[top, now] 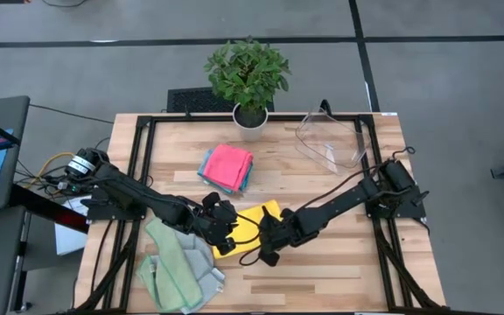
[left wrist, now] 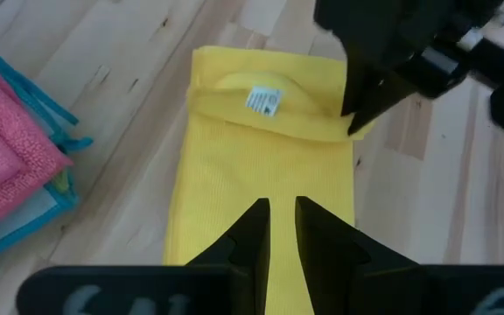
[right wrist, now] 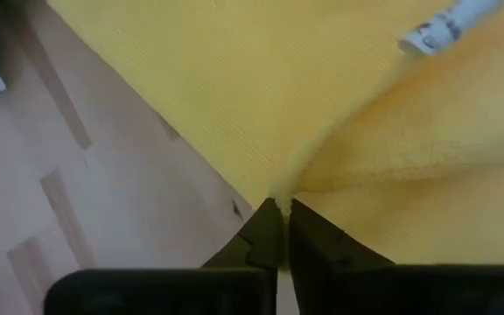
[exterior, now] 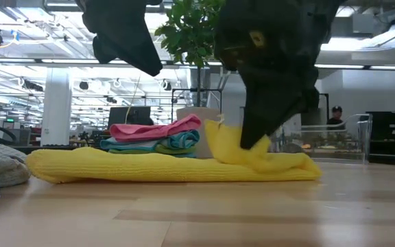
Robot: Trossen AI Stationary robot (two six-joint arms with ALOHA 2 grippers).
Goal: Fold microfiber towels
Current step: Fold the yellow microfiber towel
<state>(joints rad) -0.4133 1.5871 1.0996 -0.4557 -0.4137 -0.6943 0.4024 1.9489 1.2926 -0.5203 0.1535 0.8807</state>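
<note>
A yellow microfiber towel (top: 256,219) lies mid-table as a long folded strip, with one end turned over on itself and a white tag (left wrist: 263,101) on that flap. My right gripper (right wrist: 278,203) is shut on the flap's edge. My left gripper (left wrist: 280,203) hovers above the strip's other half with its fingers shut on nothing; in the low view it hangs clear of the cloth. A stack of folded towels (top: 227,166), pink on top of teal and blue, rests flat farther back. Sage green towels (top: 178,262) lie crumpled at the near left. My right gripper pinches the turned-over flap of the yellow towel at its edge (right wrist: 280,185), between the two fingertips. The fingers (exterior: 252,137) come down steeply from above. The flap's corner (exterior: 218,134) stands raised beside them, and the rest of the strip (exterior: 149,165) lies flat on the table.
A potted plant (top: 248,74) stands at the far edge, with a clear plastic bin (top: 331,140) to its right. Black frame rails (top: 143,157) run along both table sides. Bare wood (top: 339,271) shows at the near right.
</note>
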